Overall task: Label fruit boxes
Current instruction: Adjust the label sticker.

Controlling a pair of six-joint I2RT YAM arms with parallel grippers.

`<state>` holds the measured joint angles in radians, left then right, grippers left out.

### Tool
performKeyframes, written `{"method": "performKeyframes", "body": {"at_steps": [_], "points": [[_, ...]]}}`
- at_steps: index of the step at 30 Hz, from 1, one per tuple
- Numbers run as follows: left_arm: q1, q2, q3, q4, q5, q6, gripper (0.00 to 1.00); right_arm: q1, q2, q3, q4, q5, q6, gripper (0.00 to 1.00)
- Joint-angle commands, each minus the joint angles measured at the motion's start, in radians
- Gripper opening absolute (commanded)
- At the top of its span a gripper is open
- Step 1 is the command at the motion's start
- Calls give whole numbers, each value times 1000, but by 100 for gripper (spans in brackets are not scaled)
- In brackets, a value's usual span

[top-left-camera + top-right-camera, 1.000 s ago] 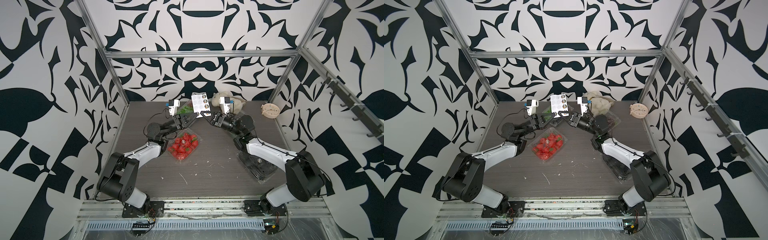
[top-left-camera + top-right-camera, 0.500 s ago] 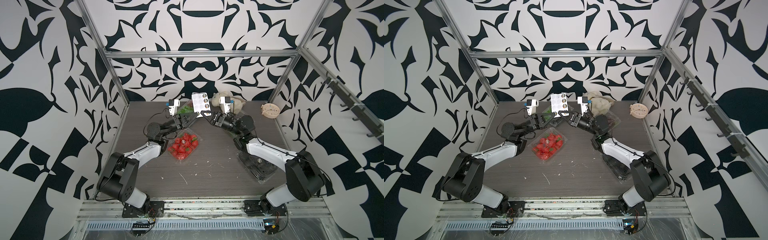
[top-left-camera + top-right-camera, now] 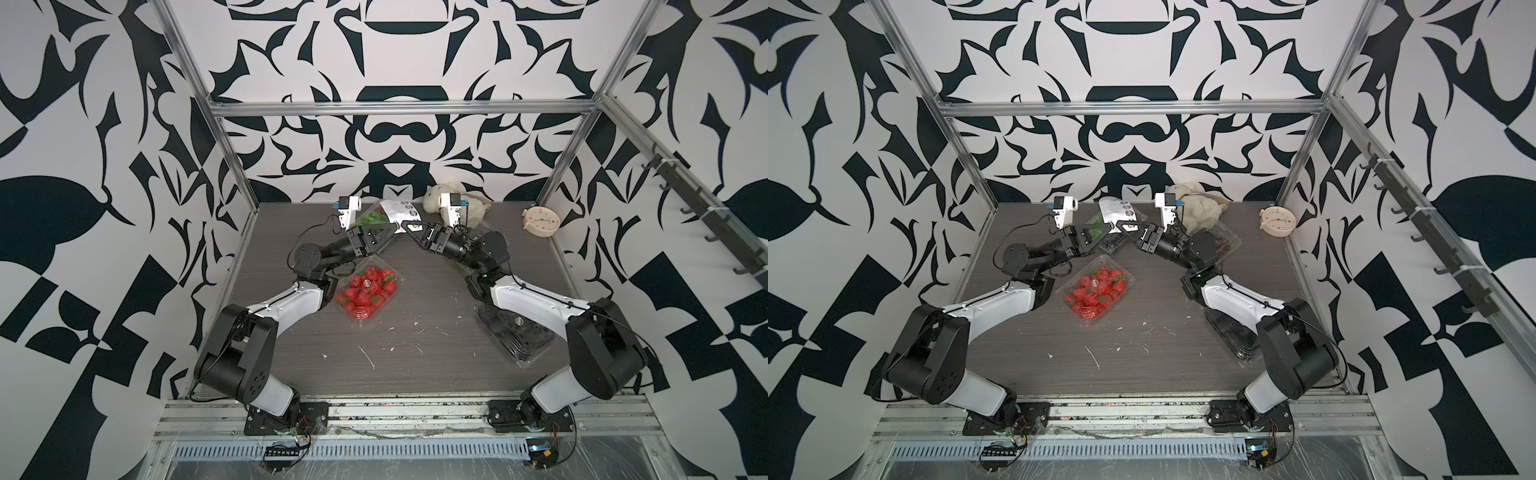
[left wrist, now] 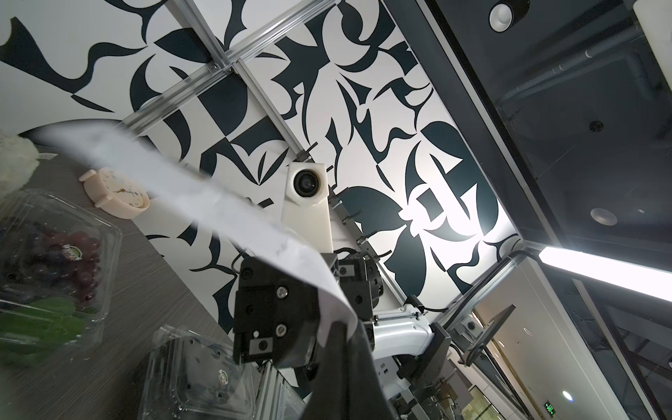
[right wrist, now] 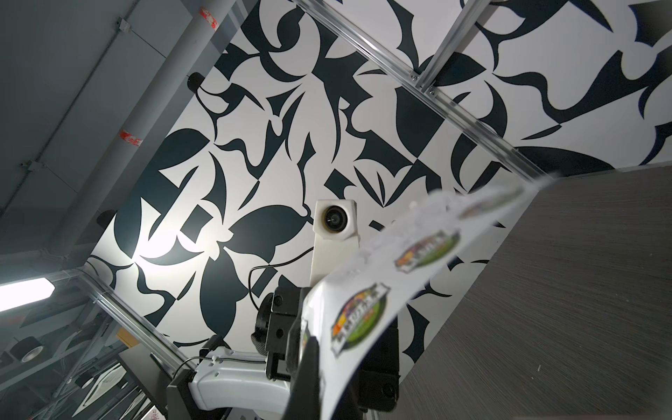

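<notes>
grape box [image 3: 371,217] at far 12 o'clock, just beneath my left gripper [image 3: 395,227], toward its 10 o'clock. it and right gripper [image 3: 408,226] both clamped on sticker sheet [image 3: 401,208]; left arm nearer.

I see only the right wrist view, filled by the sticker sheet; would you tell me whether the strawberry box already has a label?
Observer: Yes, the strawberry box carries a round label on its lid.
Operator: And the avocado box?
Observer: The avocado box, partly hidden by the right arm, is labelled too.
Operator: And the grapes?
Observer: The purple grape box shows a label in the left wrist view.
</notes>
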<state>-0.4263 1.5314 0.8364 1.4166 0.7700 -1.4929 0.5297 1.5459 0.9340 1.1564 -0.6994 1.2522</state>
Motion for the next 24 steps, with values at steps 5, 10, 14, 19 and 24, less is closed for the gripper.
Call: {"method": "performKeyframes", "body": {"at_steps": [5,10,14,19,24], "points": [[-15,25,35,25,13,8,0,17,-13,37,87,-34,4,0],[-10,9,23,24,18,12,10,6,-35,22,80,-30,-8,0],[19,1,8,22,15,0,26,0,-73,8,12,-35,-65,0],[32,-6,2,22,18,-3,26,0,-120,0,-101,-41,-154,0],[34,-4,3,21,16,-4,24,1,-124,-1,-121,-46,-165,0]]}}
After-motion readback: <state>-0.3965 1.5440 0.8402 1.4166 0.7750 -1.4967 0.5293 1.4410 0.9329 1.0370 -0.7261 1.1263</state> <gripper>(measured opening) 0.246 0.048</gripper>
